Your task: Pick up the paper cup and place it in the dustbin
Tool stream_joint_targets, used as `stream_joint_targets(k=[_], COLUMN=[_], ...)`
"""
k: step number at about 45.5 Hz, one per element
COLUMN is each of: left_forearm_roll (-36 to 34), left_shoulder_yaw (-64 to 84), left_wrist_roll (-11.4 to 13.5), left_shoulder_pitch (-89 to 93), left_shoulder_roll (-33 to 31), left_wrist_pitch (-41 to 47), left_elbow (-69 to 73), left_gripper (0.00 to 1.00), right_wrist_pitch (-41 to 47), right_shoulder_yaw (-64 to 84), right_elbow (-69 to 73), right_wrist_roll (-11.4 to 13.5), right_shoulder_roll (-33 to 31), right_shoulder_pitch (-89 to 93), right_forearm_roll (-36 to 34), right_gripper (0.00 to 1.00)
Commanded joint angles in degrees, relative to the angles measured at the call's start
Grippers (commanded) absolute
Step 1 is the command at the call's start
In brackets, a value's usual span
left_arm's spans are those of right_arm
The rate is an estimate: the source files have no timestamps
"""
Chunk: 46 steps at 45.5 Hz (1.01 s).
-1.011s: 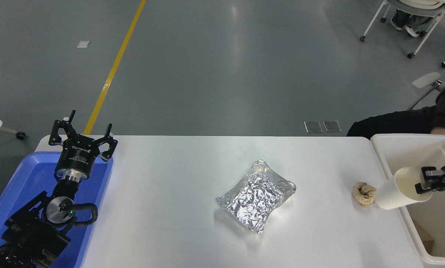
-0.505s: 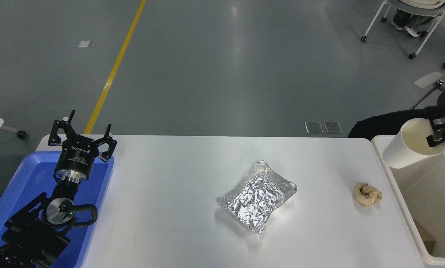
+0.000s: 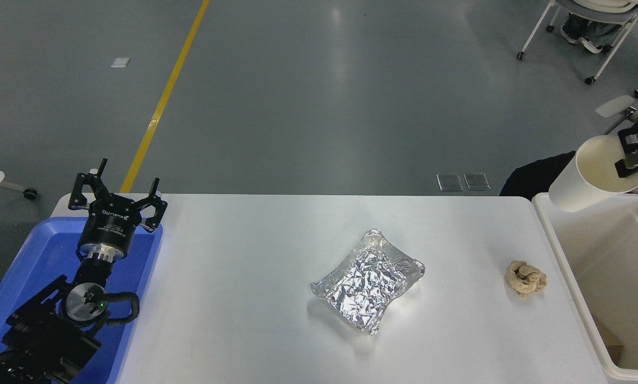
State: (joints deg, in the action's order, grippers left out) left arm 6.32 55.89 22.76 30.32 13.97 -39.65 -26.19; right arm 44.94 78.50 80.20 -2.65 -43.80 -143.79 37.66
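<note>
White tapered paper cup [image 3: 591,176] hangs tilted above the far corner of the large off-white rectangular plastic dustbin [image 3: 561,250], which stands at the right edge of the white tabletop [image 3: 244,298]. The right gripper [image 3: 632,154] has its jaws clamped on the cup's rolled rim. Between a crumpled foil tray [image 3: 368,280] and the dustbin lies a beige paper wad [image 3: 525,278]. The left gripper [image 3: 117,198], jaws apart, is parked over a smooth blue plastic tray [image 3: 41,256].

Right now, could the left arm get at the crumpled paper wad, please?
Probably not: the left gripper is parked over the blue tray at the table's far left, while the paper wad lies near the right edge, beyond the foil.
</note>
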Motion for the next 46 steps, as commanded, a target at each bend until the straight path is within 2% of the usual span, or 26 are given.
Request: stream_joint_targets(k=[1, 13, 23, 35, 41, 46], left_forearm_roll=[0.0, 0.0, 0.0, 0.0, 0.0, 0.0], left_shoulder_yaw=[0.0, 0.1, 0.1, 0.1, 0.1, 0.1], left_wrist_roll=[0.0, 0.0, 0.0, 0.1, 0.0, 0.1], left_shoulder_pitch=[0.0, 0.0, 0.0, 0.0, 0.0, 0.0], left_shoulder_roll=[0.0, 0.0, 0.0, 0.0, 0.0, 0.0], left_wrist_pitch=[0.0, 0.0, 0.0, 0.0, 0.0, 0.0], left_elbow=[0.0, 0.0, 0.0, 0.0, 0.0, 0.0], left_gripper=[1.0, 1.0, 1.0, 1.0, 1.0, 1.0], right_wrist_pitch=[-1.2, -16.5, -25.7, -30.3, -32.5, -33.5], right_shoulder_yaw=[-1.2, -14.8, -38.0, -66.2, -70.7, -70.9], right_elbow=[-10.8, -26.8, -35.2, -45.4, -52.6, -56.2], right_wrist_roll=[0.0, -0.3, 0.0, 0.6, 0.6, 0.6], right_shoulder_roll=[-9.5, -18.6, -18.0, -8.9, -2.3, 1.2], right_shoulder_pitch=[8.9, 37.3, 67.0, 95.5, 100.2, 102.2], right_forearm_roll=[7.9, 8.8, 7.8, 7.7, 7.3, 2.1], right_gripper=[0.0, 0.0, 0.0, 0.0, 0.0, 0.0])
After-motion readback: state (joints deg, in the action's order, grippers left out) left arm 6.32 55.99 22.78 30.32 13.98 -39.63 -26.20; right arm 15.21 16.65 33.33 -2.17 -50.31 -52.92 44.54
